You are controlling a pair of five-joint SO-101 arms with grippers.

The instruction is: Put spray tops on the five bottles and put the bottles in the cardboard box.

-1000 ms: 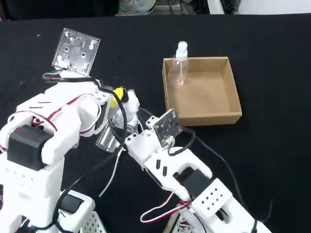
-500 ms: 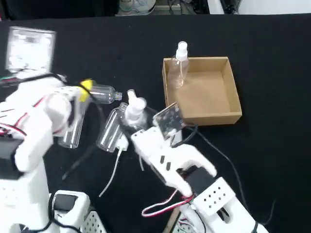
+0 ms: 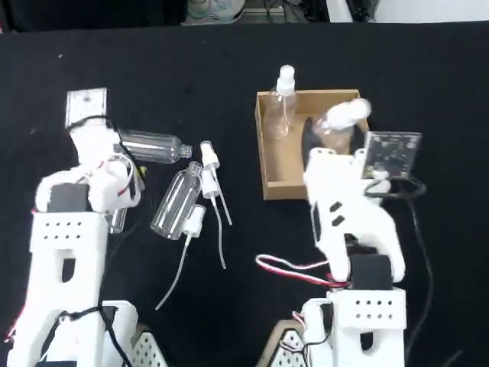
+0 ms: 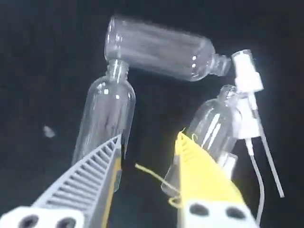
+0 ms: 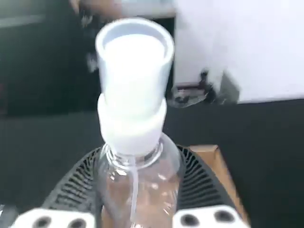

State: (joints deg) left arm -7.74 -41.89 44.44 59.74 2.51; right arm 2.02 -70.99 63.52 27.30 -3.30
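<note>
1. A capped bottle [image 3: 340, 118] is clenched in the right tool [image 5: 135, 183], held above the cardboard box [image 3: 284, 188]; a second capped bottle [image 3: 283, 103] stands in the box's corner.
2. The left tool [image 4: 149, 140] is spread, empty, above three bare bottles [image 4: 156, 47] lying on the bench [image 3: 428, 76].
3. The bottles are judged light, thin-walled and slippery; the body's middle is best gripped, gently.
</note>
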